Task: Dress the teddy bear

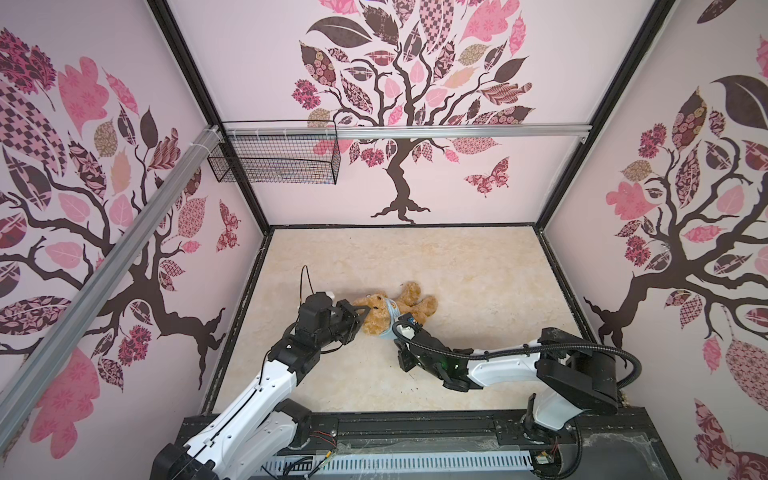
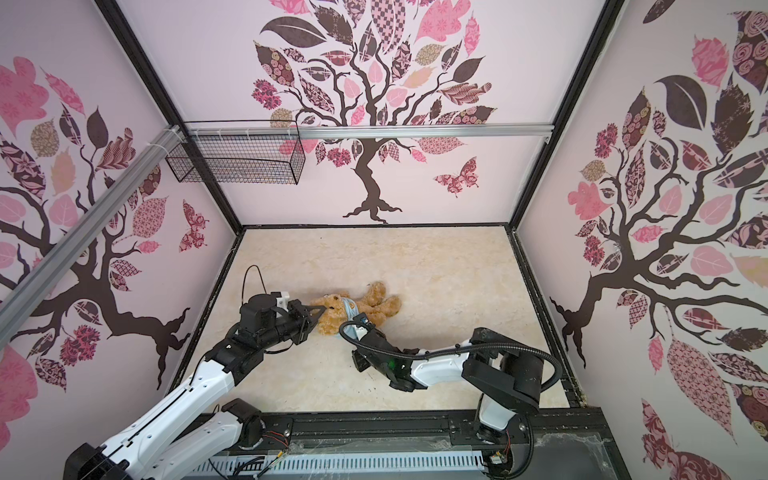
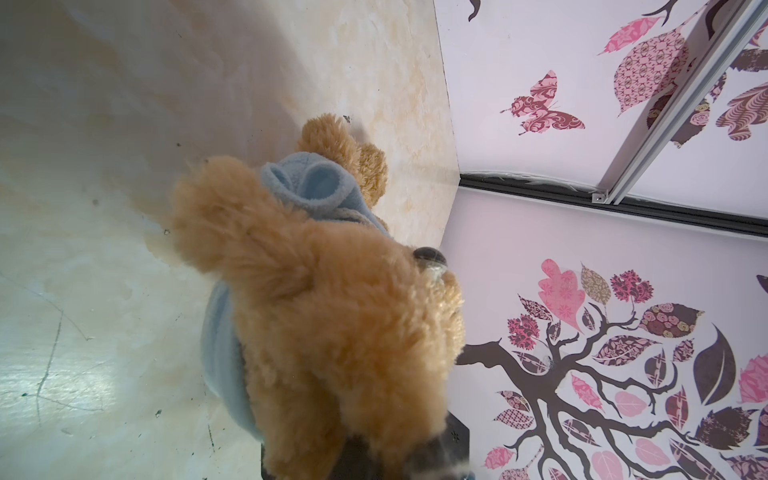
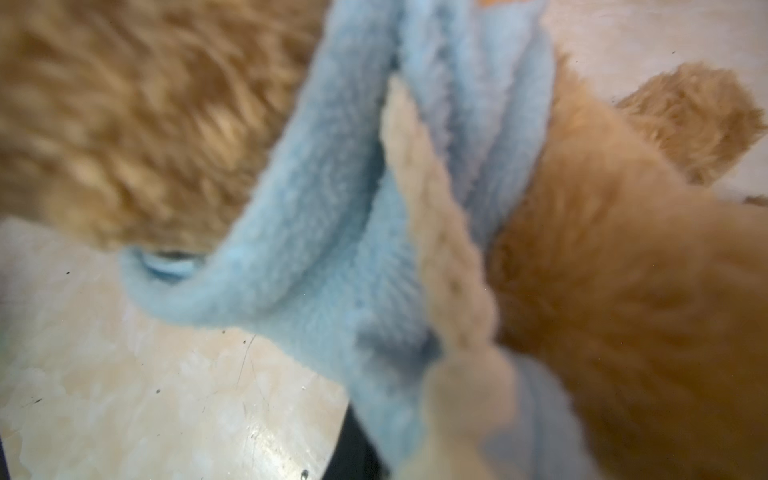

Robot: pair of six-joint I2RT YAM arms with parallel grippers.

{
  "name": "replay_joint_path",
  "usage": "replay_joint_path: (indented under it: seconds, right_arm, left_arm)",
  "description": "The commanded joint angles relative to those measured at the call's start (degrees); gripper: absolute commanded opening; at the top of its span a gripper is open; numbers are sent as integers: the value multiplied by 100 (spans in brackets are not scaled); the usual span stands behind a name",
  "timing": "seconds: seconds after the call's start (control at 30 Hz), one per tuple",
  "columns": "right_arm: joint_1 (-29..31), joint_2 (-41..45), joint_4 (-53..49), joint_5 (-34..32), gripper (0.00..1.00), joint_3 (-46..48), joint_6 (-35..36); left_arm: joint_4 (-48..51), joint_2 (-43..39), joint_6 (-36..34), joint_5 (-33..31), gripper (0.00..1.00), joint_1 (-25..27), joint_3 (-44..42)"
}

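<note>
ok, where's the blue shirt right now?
In both top views the blue shirt sits bunched around the teddy bear's neck, left of centre, just right of the left gripper.

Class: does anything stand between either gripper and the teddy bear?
Nothing visible does. The left gripper is shut on the head fur of the teddy bear. The right gripper is shut on the blue shirt, which is bunched around the bear's body, right against its fur.
</note>
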State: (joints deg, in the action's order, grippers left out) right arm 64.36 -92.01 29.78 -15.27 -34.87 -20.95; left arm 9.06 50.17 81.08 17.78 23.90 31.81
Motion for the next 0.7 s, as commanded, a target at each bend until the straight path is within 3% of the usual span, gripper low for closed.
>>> replay_joint_path:
  seconds: [0.0, 0.07, 0.2, 0.33, 0.43, 0.67]
  right_arm:
    - [-27, 587, -92, 950, 16, 165, 375]
    - [-29, 1008, -328, 1534, 25, 192, 584]
    - [-150, 2059, -972, 2162, 32, 340, 799]
    - [-1064, 2839, -1103, 2929, 34, 648, 263]
    - [-1711, 2935, -463, 3392, 30, 1056, -341]
    - [-1736, 2278, 857, 3154, 20, 1468, -707]
  left_arm:
    - [-655, -30, 8, 409, 0, -315, 118]
    - [-743, 34, -66, 794, 0, -556, 51]
    - [-848, 251, -250, 1621, 0, -1028, -32]
    - [-1149, 430, -40, 2483, 0, -1521, -122]
    - [-1293, 509, 96, 2922, 0, -1696, -97]
    - [-2000, 942, 722, 3645, 0, -1737, -253]
